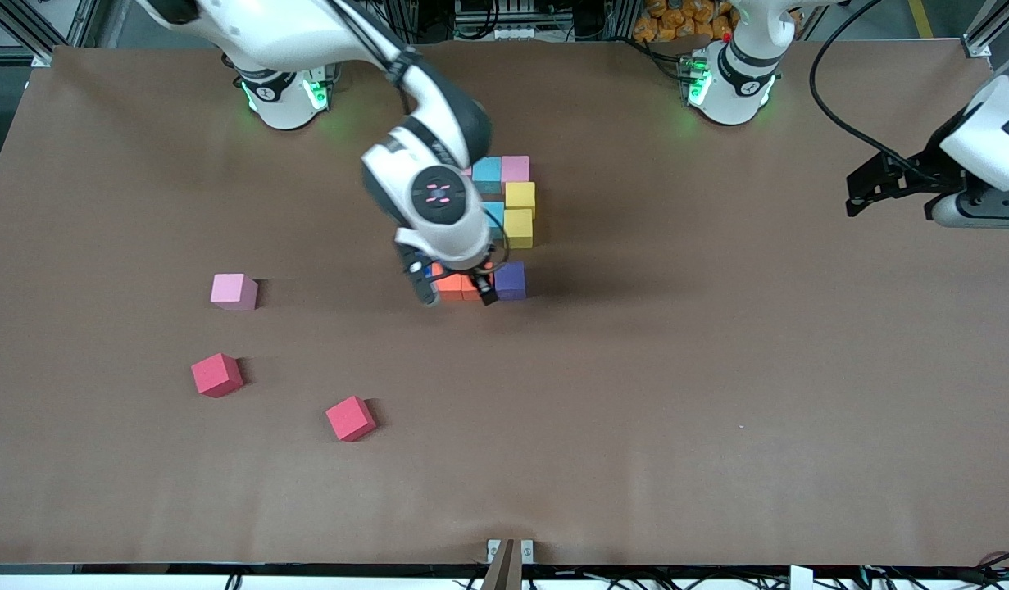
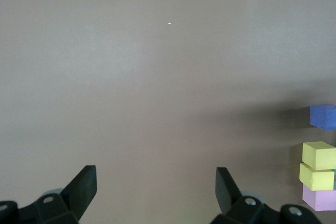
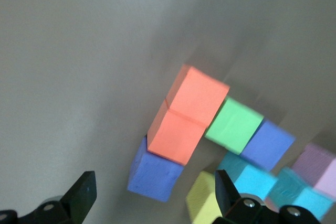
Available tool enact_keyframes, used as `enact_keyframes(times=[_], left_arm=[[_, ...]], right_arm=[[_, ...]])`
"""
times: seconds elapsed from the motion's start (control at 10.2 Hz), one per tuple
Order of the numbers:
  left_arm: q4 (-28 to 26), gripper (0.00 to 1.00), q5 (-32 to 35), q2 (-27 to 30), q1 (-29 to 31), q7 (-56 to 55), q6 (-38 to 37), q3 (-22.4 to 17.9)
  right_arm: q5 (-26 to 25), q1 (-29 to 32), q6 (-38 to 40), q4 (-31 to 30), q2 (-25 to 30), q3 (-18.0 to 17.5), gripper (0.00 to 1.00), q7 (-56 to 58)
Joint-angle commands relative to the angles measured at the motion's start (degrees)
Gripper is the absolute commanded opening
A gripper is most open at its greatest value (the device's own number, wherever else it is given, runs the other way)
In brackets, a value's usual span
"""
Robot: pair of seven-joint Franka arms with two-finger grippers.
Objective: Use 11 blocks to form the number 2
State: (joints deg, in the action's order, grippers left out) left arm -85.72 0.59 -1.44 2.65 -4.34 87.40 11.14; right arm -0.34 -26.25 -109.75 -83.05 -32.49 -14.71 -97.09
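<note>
A tight cluster of blocks lies mid-table, shaping the number 2 [image 1: 512,221]: light blue [image 1: 487,170] and pink [image 1: 515,168] farthest from the front camera, then two yellow [image 1: 519,213], another light blue [image 1: 493,215], and purple [image 1: 511,280] beside two orange [image 1: 459,286] nearest it. My right gripper [image 1: 455,288] hangs open over the orange pair, holding nothing; the arm hides part of the cluster. The right wrist view shows the orange cubes [image 3: 184,114], a green one [image 3: 233,124], two purple ones [image 3: 154,174] and my right gripper [image 3: 155,182]. A loose pink block [image 1: 234,291] sits toward the right arm's end.
Two red cubes [image 1: 217,374] [image 1: 351,418] lie nearer the front camera than the loose pink block. My left gripper [image 1: 865,190] waits open in the air over the left arm's end of the table; my left gripper [image 2: 155,178] sees bare mat and the cluster's edge [image 2: 319,166].
</note>
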Motion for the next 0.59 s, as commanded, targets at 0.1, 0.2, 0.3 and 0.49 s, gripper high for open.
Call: enact_keyframes(times=[0.1, 0.2, 0.3, 0.49], left_arm=[[0.0, 1.0, -0.1, 0.1, -0.5, -1.2, -0.7, 0.3], [0.0, 1.0, -0.1, 0.1, -0.5, -1.2, -0.7, 0.3], [0.1, 1.0, -0.1, 0.1, -0.5, -1.2, -0.7, 0.3], [0.0, 1.0, -0.1, 0.1, -0.5, -1.2, -0.7, 0.3]], right_arm=[[-0.5, 11.7, 2.0, -9.3, 9.3, -3.3, 1.0, 27.1], [-0.4, 14.5, 1.8, -11.8, 11.3, -3.3, 1.0, 34.7], [-0.4, 17.3, 1.8, -13.9, 12.8, -3.3, 1.0, 41.5], [-0.5, 22.9, 1.6, -18.3, 16.6, -3.2, 1.0, 54.3]])
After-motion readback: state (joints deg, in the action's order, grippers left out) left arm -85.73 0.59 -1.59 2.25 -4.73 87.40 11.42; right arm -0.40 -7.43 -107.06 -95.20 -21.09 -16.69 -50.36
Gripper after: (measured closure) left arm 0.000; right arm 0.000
